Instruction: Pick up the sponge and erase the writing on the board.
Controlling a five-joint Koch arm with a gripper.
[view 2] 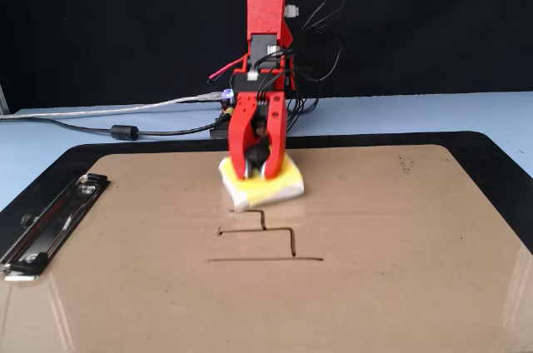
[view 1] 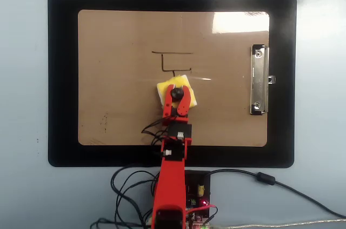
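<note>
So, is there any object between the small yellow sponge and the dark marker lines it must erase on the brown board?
Nothing visible. The red gripper is shut on the black knob of the yellow sponge, which lies on the tan-brown clipboard board. Only bare board separates it from the thin dark writing.

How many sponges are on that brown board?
1: the yellow sponge sits mid-board, just below the writing in the overhead view, held by the gripper.
</note>
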